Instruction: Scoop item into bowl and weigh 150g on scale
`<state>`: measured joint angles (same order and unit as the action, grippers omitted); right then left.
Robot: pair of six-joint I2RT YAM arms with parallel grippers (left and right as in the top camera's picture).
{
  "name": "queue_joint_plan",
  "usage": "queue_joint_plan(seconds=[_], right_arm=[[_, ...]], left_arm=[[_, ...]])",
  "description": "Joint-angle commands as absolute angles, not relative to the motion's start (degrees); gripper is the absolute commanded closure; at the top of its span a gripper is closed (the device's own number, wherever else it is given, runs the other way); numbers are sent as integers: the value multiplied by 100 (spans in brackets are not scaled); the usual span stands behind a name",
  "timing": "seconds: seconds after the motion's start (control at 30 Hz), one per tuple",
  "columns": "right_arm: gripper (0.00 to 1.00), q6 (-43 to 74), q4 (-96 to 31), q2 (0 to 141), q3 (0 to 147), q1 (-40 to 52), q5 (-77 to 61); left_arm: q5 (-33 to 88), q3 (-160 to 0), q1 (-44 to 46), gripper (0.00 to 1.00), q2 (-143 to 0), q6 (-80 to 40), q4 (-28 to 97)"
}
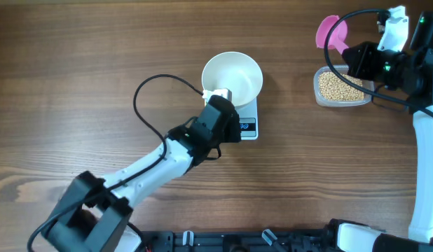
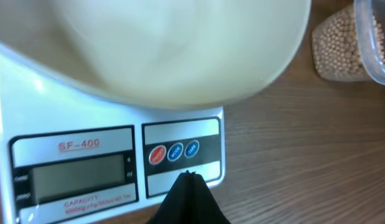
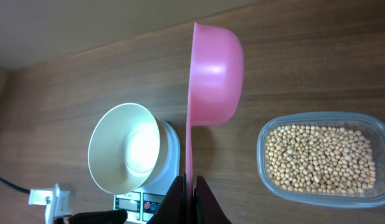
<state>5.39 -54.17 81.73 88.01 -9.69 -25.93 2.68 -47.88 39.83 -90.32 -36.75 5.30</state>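
Observation:
The white bowl [image 1: 232,75] [image 2: 161,50] [image 3: 124,149] stands empty on the white scale [image 1: 250,112] [image 2: 74,162] [image 3: 171,149], whose display is blank. My left gripper [image 1: 234,127] [image 2: 190,177] is shut with nothing in it, its tip at the scale's front edge just below the round buttons. At the right, the tan beans [image 1: 339,87] [image 2: 336,46] [image 3: 320,155] fill a clear plastic tub. My right gripper [image 1: 348,52] [image 3: 189,183] is shut on the handle of a pink scoop [image 1: 332,31] [image 3: 214,68], held empty and on its side above the table, beyond the tub.
A black cable [image 1: 150,87] loops over the table left of the bowl. Bare wood lies between the scale and the tub [image 1: 319,91]. The right arm [image 1: 423,161] stands along the right edge.

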Motion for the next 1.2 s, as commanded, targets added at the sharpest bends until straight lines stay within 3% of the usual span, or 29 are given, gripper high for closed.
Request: queue_joint_plan(seconds=[0.0, 1.17], right_arm=[[96, 598, -5336, 8103, 8851, -974, -2681], [96, 596, -5330, 8114, 8851, -974, -2637]], left_arm=[[32, -4877, 4029, 96, -9299, -3647, 355], [-21, -4875, 4038, 96, -10239, -3649, -263]])
